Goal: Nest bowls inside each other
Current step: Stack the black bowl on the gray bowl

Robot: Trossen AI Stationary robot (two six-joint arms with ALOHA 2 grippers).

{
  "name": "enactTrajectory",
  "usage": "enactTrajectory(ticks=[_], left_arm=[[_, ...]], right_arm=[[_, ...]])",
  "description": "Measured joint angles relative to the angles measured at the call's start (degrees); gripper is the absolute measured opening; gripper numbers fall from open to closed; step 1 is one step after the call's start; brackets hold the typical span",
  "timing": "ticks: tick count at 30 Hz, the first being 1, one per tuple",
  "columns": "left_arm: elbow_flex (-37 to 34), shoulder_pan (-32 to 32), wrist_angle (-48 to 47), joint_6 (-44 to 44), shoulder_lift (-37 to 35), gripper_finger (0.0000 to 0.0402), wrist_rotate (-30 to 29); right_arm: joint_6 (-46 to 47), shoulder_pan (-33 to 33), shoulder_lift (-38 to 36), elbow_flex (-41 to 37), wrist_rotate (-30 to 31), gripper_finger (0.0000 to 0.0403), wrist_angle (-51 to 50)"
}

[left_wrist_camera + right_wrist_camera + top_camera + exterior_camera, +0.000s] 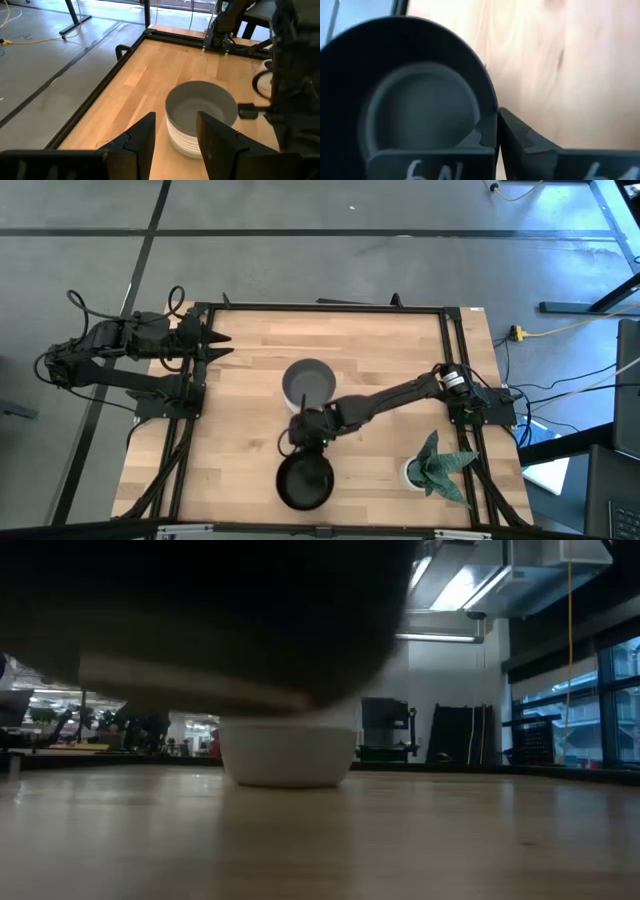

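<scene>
1. The left hand (222, 345) waits at the left edge of the table (250, 420), near the far left corner. In its wrist view its two dark fingers (145, 137) stand apart with nothing between them.
2. A stack of bowls (308, 383) sits around the middle of the table, nearer the far edge than the near one. The top bowl is grey inside, and the left wrist view shows ribbed white rims (187, 145) nested below it. The low view shows the stack's white side (287, 753) resting on the wood.
3. The black bowl (304, 482) is close to the near edge, about midway along it, well apart from the stack. In the low view it is a dark blur across the top, so I cannot tell if it touches the table.
4. The right hand (306, 436) reaches in from the right edge and sits at the black bowl's far rim. In its wrist view the bowl's rim (487, 107) sits pinched between the nearly closed fingers (520, 132).
5. A small white pot with a spiky green plant (432, 467) stands near the near right corner.
</scene>
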Motion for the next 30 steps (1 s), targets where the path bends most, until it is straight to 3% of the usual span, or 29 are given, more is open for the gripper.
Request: enactTrajectory(ticks=[4, 12, 16, 25, 30], left_arm=[[0.0, -0.01, 0.02, 0.0, 0.0, 0.0135, 0.02], [0.0, 0.01, 0.02, 0.0, -0.02, 0.0135, 0.02], [0.0, 0.0, 0.0, 0.0, -0.02, 0.0135, 0.02], [0.02, 0.01, -1.51, 0.0, -0.04, 0.0135, -0.11], [0.02, 0.01, -2.34, -0.01, -0.02, 0.0135, -0.39]], right_arm=[[-6.07, -1.83, 0.0, 9.04, 3.51, 0.0006, -8.49], [-14.48, -5.38, 0.0, 25.78, 3.6, 0.0006, -16.25], [-17.16, -7.61, -0.15, 32.32, 8.92, 0.0006, -24.75], [-19.05, -14.5, -1.77, 30.73, 10.56, 0.0006, -32.26], [-20.4, -18.26, -1.77, 30.72, 7.09, 0.0006, -31.61]])
